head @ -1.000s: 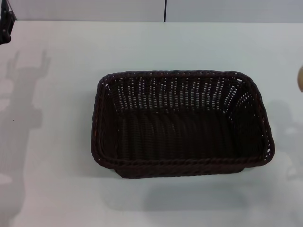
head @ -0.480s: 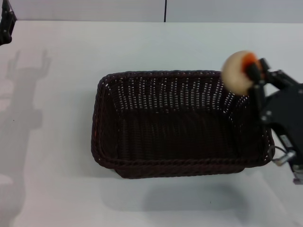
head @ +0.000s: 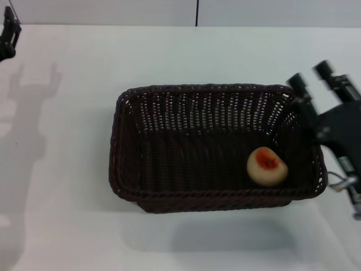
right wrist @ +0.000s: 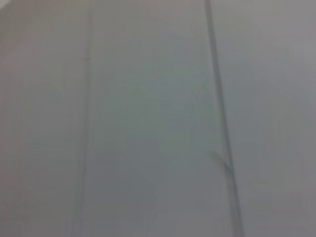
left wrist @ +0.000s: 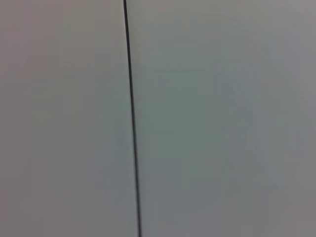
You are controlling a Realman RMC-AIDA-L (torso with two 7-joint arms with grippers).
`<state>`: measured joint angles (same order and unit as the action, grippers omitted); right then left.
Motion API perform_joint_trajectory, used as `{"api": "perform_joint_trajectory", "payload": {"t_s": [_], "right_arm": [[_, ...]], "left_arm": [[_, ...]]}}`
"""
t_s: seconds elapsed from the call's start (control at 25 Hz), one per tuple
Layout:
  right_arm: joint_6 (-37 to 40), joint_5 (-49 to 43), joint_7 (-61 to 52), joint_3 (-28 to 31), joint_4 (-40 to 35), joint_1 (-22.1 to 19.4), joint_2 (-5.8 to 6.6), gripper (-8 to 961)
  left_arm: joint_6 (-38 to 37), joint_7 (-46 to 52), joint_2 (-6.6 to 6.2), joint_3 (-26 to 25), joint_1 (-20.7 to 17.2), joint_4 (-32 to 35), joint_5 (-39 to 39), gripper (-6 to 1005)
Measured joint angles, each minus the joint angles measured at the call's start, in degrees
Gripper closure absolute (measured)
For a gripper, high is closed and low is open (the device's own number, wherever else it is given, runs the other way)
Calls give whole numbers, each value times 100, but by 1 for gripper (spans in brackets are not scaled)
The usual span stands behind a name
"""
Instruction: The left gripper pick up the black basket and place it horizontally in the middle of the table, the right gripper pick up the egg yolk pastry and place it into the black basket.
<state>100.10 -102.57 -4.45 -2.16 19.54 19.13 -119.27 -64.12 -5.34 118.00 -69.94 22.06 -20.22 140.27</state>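
Observation:
The black basket [head: 217,148] lies lengthwise across the middle of the white table [head: 73,214]. The egg yolk pastry [head: 267,166] rests on the basket's floor near its right end, orange-red patch up. My right gripper [head: 312,75] is open and empty, just above and beside the basket's right rim; its two black fingers stand apart. My left gripper [head: 8,34] is parked at the far left edge of the head view, away from the basket. Both wrist views show only blank grey surface with a dark line.
The wall behind the table has a dark vertical seam [head: 197,12]. The left arm's shadow [head: 28,113] falls on the table left of the basket. A cable and fitting [head: 338,182] hang off the right arm near the basket's right corner.
The right gripper came in from the right holding the pastry over the basket's right end, then opened; the pastry dropped onto the basket floor. The basket stayed put.

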Motion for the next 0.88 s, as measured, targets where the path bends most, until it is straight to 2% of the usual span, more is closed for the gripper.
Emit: {"api": "perform_joint_trajectory", "payload": {"t_s": [0.24, 0.48, 0.64, 0.88], "right_arm": [[109, 6, -22, 1049, -186, -791, 27, 441], [55, 153, -521, 2256, -573, -1582, 24, 294], [20, 607, -1161, 2447, -931, -1836, 7, 124], [107, 785, -1674, 2468, -1217, -2003, 4, 115]], "left_arm": [[-267, 27, 2, 28, -337, -37, 405, 217], [-283, 66, 8, 74, -593, 25, 592, 218], [-267, 283, 12, 75, -739, 85, 713, 218], [-308, 1079, 6, -155, -890, 179, 672, 218]]}}
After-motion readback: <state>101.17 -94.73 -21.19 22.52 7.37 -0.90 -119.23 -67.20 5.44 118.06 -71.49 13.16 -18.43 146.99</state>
